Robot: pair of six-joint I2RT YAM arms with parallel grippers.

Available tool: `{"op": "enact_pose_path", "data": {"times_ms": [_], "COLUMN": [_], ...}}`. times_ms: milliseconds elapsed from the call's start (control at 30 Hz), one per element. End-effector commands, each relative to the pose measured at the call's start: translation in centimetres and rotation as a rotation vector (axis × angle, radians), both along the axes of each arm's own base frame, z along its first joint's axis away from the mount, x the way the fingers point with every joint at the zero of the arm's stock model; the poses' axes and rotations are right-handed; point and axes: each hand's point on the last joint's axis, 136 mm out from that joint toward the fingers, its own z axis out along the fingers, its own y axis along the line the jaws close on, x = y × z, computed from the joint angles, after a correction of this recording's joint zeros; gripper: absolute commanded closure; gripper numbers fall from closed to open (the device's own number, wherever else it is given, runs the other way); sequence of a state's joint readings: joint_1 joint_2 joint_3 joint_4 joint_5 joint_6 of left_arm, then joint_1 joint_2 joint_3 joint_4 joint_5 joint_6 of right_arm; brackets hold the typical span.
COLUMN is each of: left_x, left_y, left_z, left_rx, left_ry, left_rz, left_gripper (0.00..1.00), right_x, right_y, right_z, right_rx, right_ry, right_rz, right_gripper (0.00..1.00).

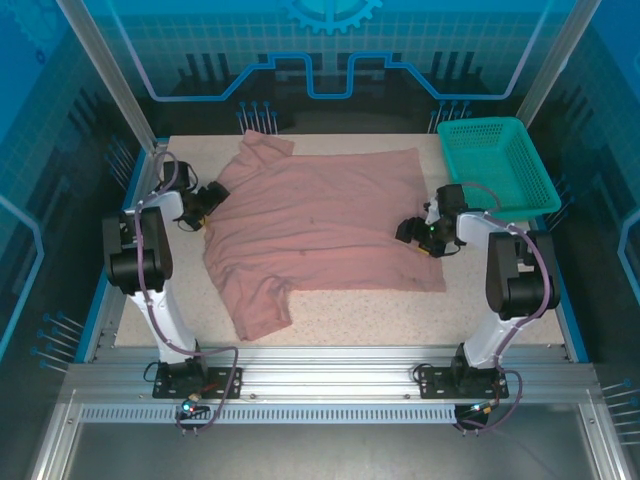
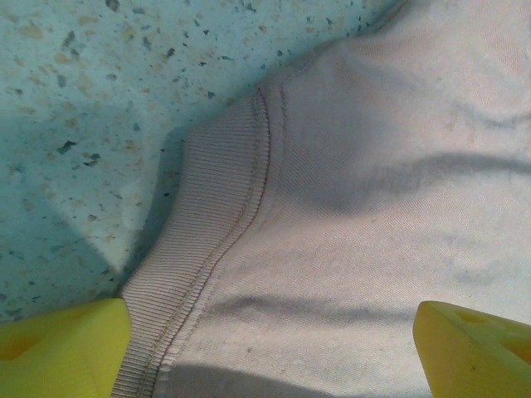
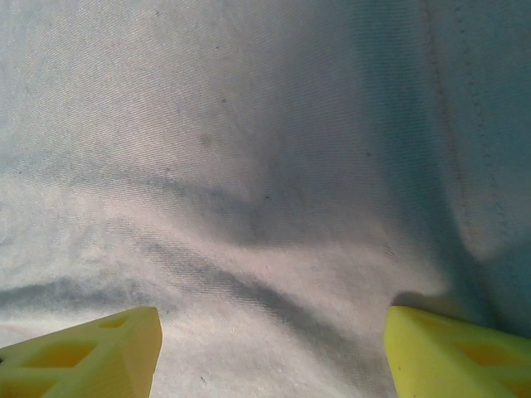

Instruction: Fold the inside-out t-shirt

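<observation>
The inside-out t-shirt (image 1: 320,225), salmon-pink, lies spread flat across the table with a sleeve at the back left and another at the front left. My left gripper (image 1: 208,198) is at the shirt's left edge and stands open. In the left wrist view its yellow fingertips (image 2: 62,348) straddle the ribbed collar band (image 2: 207,215) and the cloth beside it, the left gripper (image 2: 270,356) low over the fabric. My right gripper (image 1: 415,235) sits over the shirt's right part, open. Its fingertips (image 3: 83,352) flank gently wrinkled cloth (image 3: 265,207), the right gripper (image 3: 270,352) close above it.
A teal mesh basket (image 1: 495,165) stands at the back right corner, just behind the right arm. Speckled tabletop (image 2: 83,124) shows left of the collar and along the front (image 1: 400,315). Frame posts and glass panels ring the table.
</observation>
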State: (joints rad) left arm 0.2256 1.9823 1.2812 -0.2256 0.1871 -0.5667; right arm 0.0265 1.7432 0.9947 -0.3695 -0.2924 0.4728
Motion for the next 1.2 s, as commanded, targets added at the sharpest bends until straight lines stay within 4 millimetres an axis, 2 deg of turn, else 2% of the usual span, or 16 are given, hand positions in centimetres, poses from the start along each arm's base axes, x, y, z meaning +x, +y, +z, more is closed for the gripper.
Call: {"op": "enact_pose_path", "data": {"times_ms": [0,167,267,333,367,433,500,600,667,733,833,1067,1167], "left_x": [-0.3,-1.6,-3.7,-5.6,-6.5,-8.7,-10.7,-13.4,-15.1,-17.0,-19.3,-23.4,-24.4], "left_y": [0.6,-2.2,-5.5,-8.4,-9.6,-12.1,-14.0,-15.6,-15.8,-15.0,-14.3,-13.7,-13.1], "left_z": [3.4,6.2,6.8,6.8,6.9,6.7,6.4,5.3,3.6,1.5,-0.4,-2.1,-2.2], "left_rx": [0.031,0.0,-0.052,-0.082,-0.083,-0.064,-0.045,-0.066,-0.082,-0.045,-0.028,-0.037,-0.014], "left_ry": [-0.067,-0.146,-0.182,-0.184,-0.181,-0.156,-0.126,-0.083,-0.024,0.059,0.128,0.218,0.227], "left_rz": [0.012,-0.013,-0.053,-0.109,-0.137,-0.217,-0.279,-0.322,-0.332,-0.331,-0.318,-0.28,-0.267], "left_gripper": [0.1,0.09,0.09,0.09,0.09,0.09,0.09,0.1,0.09,0.09,0.09,0.09,0.08], "right_x": [-0.3,-1.9,-4.2,-5.7,-7.1,-8.6,-9.4,-9.5,-9.5,-9.4,-9.5,-10.7,-11.3], "right_y": [-0.2,0.2,-0.4,-1.6,-2.0,-2.5,-1.9,0.2,0.8,0.6,0.1,-0.7,-1.2], "right_z": [2.4,3.1,2.9,3.2,2.5,2.3,1.9,1.3,0.5,-0.5,-1.3,-2.3,-2.5], "right_rx": [-0.006,-0.003,-0.033,-0.093,-0.119,-0.143,-0.134,-0.095,-0.092,-0.082,-0.089,-0.056,-0.05], "right_ry": [-0.044,-0.048,-0.004,0.013,0.045,0.058,0.064,0.06,0.085,0.123,0.154,0.225,0.237], "right_rz": [0.024,0.044,0.023,-0.004,-0.011,-0.023,-0.009,0.039,0.055,0.042,0.025,-0.021,-0.049], "right_gripper": [0.27,0.26,0.25,0.25,0.25,0.25,0.25,0.26,0.26,0.27,0.27,0.29,0.3]}}
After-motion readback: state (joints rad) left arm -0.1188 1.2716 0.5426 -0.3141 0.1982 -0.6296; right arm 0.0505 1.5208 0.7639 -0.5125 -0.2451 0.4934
